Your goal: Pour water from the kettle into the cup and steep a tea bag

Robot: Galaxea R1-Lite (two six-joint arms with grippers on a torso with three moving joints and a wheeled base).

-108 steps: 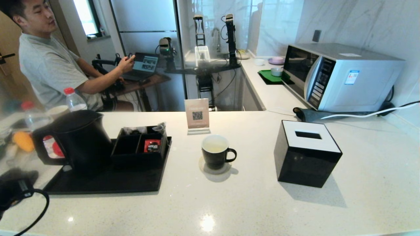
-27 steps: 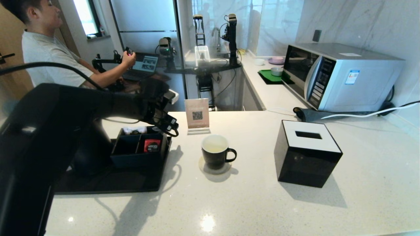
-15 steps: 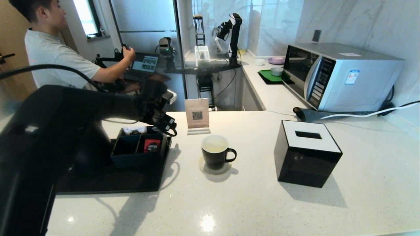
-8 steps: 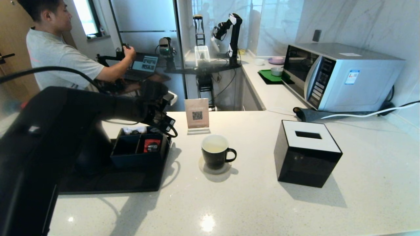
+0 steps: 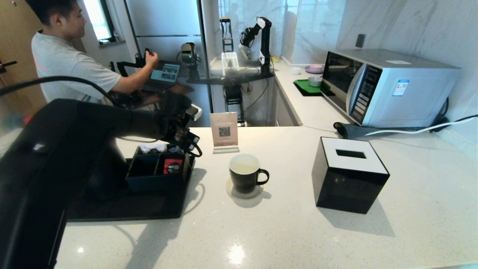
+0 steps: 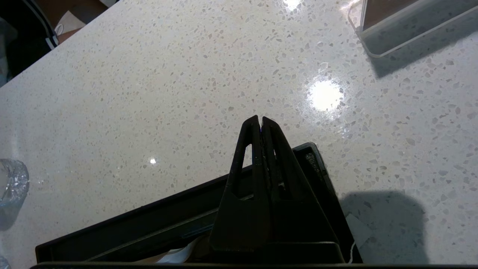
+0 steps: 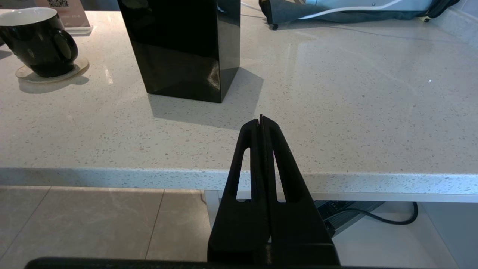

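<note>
The black cup (image 5: 244, 175) with a white inside stands on a round coaster at the counter's middle, its handle to the right; it also shows in the right wrist view (image 7: 37, 41). My left arm reaches across the tray, and my left gripper (image 5: 183, 146) hangs over the back right corner of the black organiser box (image 5: 157, 170). Its fingers (image 6: 260, 119) are shut and nothing shows between them. A small pale tag on a thin string (image 6: 356, 229) lies on the counter by the tray's corner. The tea bag's pouch is hidden. The arm hides most of the kettle. My right gripper (image 7: 261, 118) is shut and empty, low before the counter's front edge.
A black tray (image 5: 130, 211) carries the organiser, which holds a red-and-black sachet (image 5: 173, 166). A QR sign (image 5: 224, 130) stands behind the cup, and a black tissue box (image 5: 349, 175) sits to its right. A microwave (image 5: 388, 86) is at the back right. A person sits beyond the counter.
My left arm came in over the tray and has held almost still above the organiser for the last second, while its fingers closed. The cup and my right arm have not moved.
</note>
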